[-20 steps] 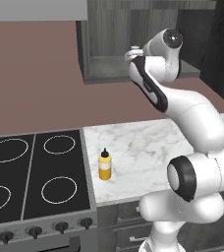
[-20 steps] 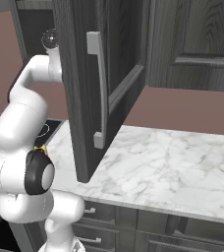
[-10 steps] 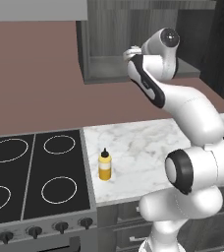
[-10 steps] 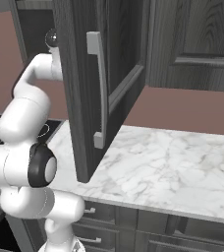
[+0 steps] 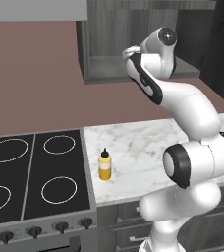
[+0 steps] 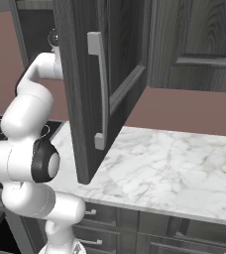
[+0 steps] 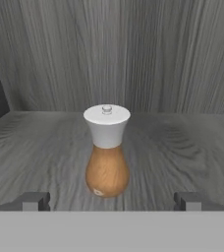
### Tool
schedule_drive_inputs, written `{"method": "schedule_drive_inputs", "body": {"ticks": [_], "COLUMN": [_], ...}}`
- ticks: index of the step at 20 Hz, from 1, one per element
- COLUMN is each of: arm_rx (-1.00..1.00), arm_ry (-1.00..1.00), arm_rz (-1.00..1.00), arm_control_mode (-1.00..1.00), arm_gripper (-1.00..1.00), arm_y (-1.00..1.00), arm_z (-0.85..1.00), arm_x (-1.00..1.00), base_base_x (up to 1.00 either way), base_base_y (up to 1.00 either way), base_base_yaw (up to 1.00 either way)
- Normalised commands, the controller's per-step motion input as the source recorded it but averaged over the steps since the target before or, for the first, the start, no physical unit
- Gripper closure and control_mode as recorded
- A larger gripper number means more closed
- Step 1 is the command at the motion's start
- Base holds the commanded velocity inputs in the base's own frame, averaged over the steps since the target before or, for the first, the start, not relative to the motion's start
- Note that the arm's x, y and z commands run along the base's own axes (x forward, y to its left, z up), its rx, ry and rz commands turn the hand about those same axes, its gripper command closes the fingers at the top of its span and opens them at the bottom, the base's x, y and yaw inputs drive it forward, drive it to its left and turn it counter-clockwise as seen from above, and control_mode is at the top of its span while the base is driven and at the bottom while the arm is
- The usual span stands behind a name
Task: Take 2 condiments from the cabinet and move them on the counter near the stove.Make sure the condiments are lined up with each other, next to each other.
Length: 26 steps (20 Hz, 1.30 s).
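The brown shaker [image 7: 107, 156] is serving as the landmark here. It is standing upright on the grey wood-grain shelf [image 7: 45, 147] inside the cabinet [image 5: 111, 54], with its white top facing up and a small knob sitting at the very crown. The cabinet's back wall is rising behind the shaker, well apart from it.

The claw [image 7: 111, 202] is pointing straight at the shaker with its jaws standing wide apart, holding nothing. One dark fingertip [image 7: 31, 201] is showing to the left of the shaker and the other to its right, both nearer the camera than the shaker and neither touching it.

From the left base view, the white arm [image 5: 187, 108] is reaching up and back into the open cabinet front. Far below the shaker's shelf, the yellow squeeze bottle [image 5: 104, 165] is standing upright on the white marble table [image 5: 148, 142], just beside the edge of the black stove [image 5: 35, 177].

In the right base view, the cabinet door [image 6: 92, 89] is hanging open over the table, its pale handle [image 6: 99, 89] facing the camera.
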Motion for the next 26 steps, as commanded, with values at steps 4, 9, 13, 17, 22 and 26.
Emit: {"method": "schedule_drive_inputs", "body": {"ticks": [4,9,13,17,22,26], "arm_rx": [0.0,0.0,0.0,0.0,0.0,0.0], "arm_ry": [0.0,0.0,0.0,0.0,0.0,0.0], "arm_rz": [0.0,0.0,0.0,0.0,0.0,0.0], "arm_control_mode": [-1.0,-1.0,-1.0,-1.0,-1.0,-1.0], "arm_gripper": [-1.0,-1.0,-1.0,-1.0,-1.0,-1.0], "arm_y": [0.0,0.0,0.0,0.0,0.0,0.0], "arm_z": [0.0,0.0,0.0,0.0,0.0,-0.01], "arm_x": [0.13,0.13,0.17,0.17,0.11,0.04], "base_base_x": [0.0,0.0,0.0,0.0,0.0,0.0], "base_base_y": [0.0,0.0,0.0,0.0,0.0,0.0], "base_base_yaw": [0.0,0.0,0.0,0.0,0.0,0.0]}}
